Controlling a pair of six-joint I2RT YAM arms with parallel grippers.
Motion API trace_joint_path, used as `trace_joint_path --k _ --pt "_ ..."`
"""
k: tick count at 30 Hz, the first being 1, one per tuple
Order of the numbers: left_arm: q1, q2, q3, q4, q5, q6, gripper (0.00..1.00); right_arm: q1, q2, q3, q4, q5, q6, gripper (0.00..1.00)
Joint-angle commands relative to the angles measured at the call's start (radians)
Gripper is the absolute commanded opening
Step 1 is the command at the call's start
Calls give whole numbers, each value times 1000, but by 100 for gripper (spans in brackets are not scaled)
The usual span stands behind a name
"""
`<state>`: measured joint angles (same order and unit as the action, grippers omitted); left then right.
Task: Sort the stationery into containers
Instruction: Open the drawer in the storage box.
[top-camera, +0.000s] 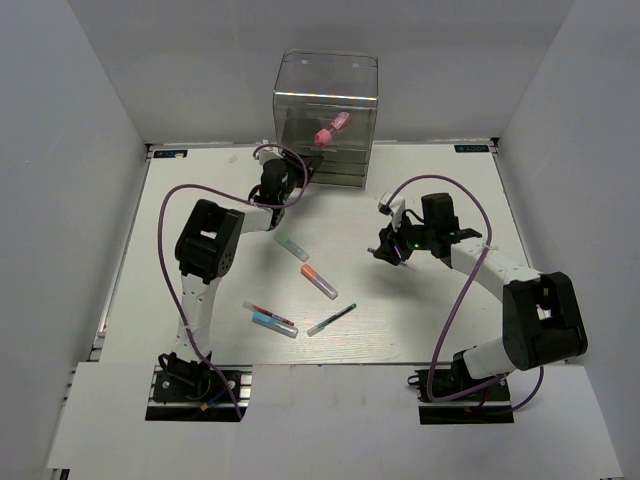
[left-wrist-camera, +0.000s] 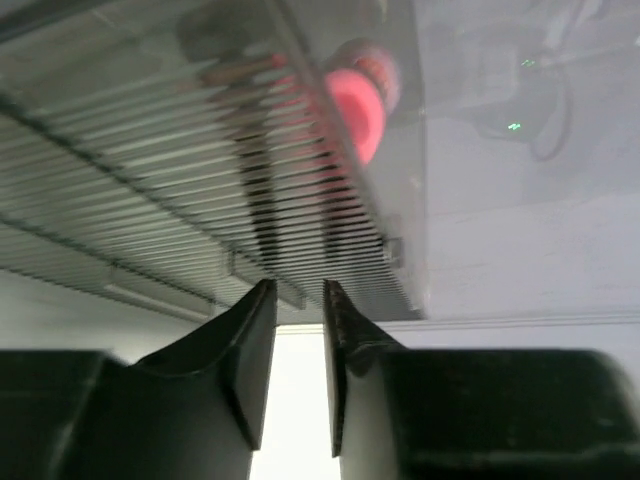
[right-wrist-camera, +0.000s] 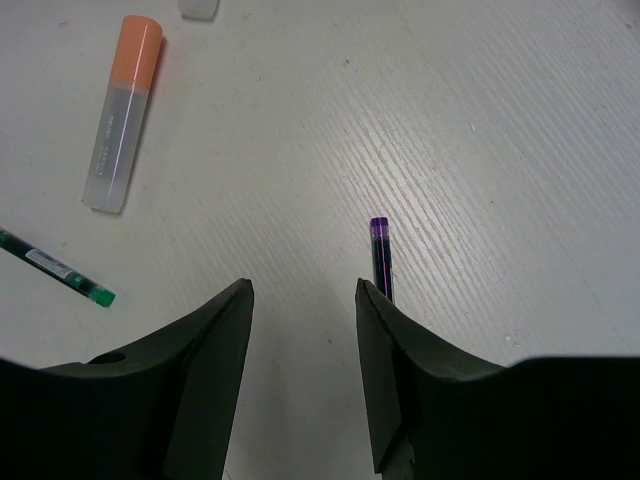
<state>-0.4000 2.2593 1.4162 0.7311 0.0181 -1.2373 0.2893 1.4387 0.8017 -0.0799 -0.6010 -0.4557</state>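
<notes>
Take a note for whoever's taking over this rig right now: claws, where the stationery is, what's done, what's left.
Left claw: slightly open, empty, close up against the box.
Right claw: open, empty, low over the table, with a purple pen beside its right finger.
Done: a pink marker is inside the box.
To do: six items lie on the table: green marker, orange marker, red pen, blue marker, green-tipped pen and the purple pen.
</notes>
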Motion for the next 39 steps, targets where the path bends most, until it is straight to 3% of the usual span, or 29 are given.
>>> trace_joint_path --k 1,4,11,21,26,27,30,35,39 --pt "-2 -61 -31 -33 16 12 35 -1 -32 -10 20 -2 -8 52" --pt "-2 -72 -43 -33 16 12 33 -3 -32 -16 23 -3 -9 52" --pt "-2 -63 -42 -42 16 12 55 -2 -31 -24 23 0 -15 53" --pt "7 -30 27 -74 -13 12 59 -1 -35 -36 23 4 -21 53" --pt "7 0 58 -124 -33 12 49 -2 -37 -35 25 7 -23 53" --pt "7 0 58 -111 -33 12 36 -2 -35 -33 25 6 -23 53" --pt "7 0 58 -111 -43 12 23 -2 -37 -36 23 6 -24 53" --pt "7 9 58 -121 -43 12 19 -3 -32 -29 22 1 -21 53" --pt "7 9 58 -121 -52 12 4 -2 -29 -25 19 3 -23 53"
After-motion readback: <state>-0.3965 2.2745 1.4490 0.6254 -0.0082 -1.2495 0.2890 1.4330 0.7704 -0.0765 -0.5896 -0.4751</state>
